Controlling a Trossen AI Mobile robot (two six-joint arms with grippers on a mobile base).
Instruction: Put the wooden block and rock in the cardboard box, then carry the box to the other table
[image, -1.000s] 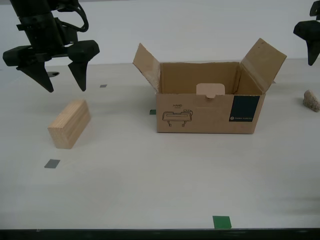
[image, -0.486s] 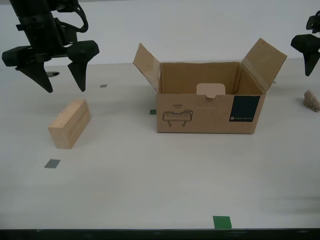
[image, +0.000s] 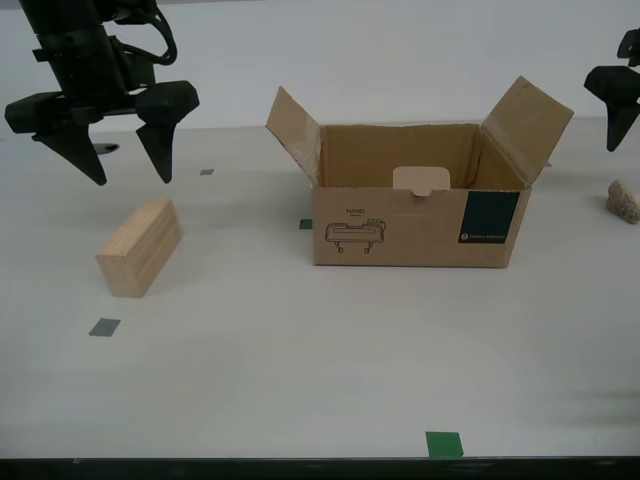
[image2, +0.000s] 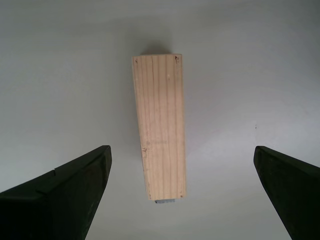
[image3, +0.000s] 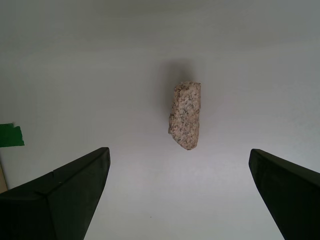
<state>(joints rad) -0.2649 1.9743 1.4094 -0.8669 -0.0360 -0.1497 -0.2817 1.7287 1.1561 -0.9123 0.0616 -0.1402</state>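
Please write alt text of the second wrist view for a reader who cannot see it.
A light wooden block lies on a plain pale table, centred below my second pincer, whose two dark fingers are spread wide and touch nothing.

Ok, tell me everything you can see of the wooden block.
The wooden block is a light tan rectangular piece of what looks like pine, with straight grain lines along its long faces and tiny dark marks near its corners in the second wrist view. It lies flat on the white table, towards the exterior view's left, angled away from the camera and well apart from the cardboard box. My second gripper hangs open above it; nothing but the table touches it.
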